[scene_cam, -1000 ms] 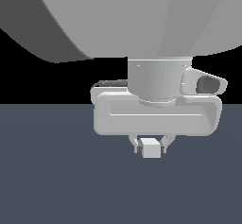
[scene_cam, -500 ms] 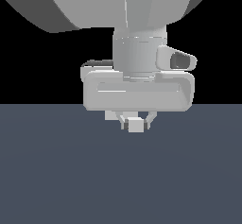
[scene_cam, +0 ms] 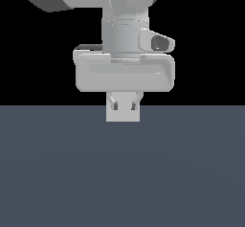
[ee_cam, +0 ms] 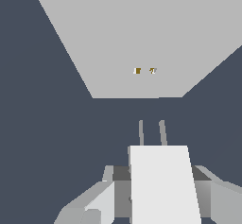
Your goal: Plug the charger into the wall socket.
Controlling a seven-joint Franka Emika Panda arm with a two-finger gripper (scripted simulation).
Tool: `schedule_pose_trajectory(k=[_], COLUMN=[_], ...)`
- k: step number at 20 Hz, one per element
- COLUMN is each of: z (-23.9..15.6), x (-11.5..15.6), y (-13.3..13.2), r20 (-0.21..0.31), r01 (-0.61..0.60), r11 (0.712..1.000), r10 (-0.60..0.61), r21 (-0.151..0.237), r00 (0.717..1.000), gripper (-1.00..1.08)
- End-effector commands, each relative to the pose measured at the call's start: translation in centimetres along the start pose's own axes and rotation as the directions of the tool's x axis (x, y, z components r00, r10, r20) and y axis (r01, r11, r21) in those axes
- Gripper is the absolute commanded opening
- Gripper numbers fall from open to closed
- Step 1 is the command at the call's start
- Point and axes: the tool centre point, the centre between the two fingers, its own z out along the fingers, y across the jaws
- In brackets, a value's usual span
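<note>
Charger (scene_cam: 123,115) is sitting clamped between our gripper's (scene_cam: 123,107) two fingers (scene_cam: 114,104), so we are grasping it firmly, one finger on each side of the block. In the exterior view we are seeing the block hanging just below the wide pale hand of the arm (scene_cam: 124,27), at the line where the black background is meeting the dark slate floor (scene_cam: 122,183). Whether it is touching the floor or hovering above it, we cannot tell from that view.

In the wrist view we are looking along the charger (ee_cam: 163,180), which is showing as a pale slab rising between the grey fingers (ee_cam: 106,199). Two thin prongs (ee_cam: 151,132) are sticking out of its far end, pointing toward the socket (ee_cam: 137,34).

We are seeing the socket as a large flat light-grey panel facing us ahead of the prongs, with two tiny yellowish holes (ee_cam: 144,70) near its centre. A strip of dark floor is showing between the prong tips and the panel's near edge, so charger and socket are apart, not touching. The prongs are lying roughly in line with the holes, a touch to one side.
</note>
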Motion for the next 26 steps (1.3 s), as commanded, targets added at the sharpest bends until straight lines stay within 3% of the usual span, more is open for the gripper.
schedule_pose_trajectory(k=[1,12,26], z=[-0.3,-0.1,1.4], x=[0.4,0.9,4.9], y=[-0.2,-0.3,-0.2], r20=[0.001,0.001,0.001], r01=[0.001,0.002,0.002], r11=[1.0,1.0,1.0], r10=[-0.001,-0.002,-0.002], r21=[0.0,0.0,-0.001], r00=[1.0,1.0,1.0], gripper=[-1.0,-1.0,-1.0])
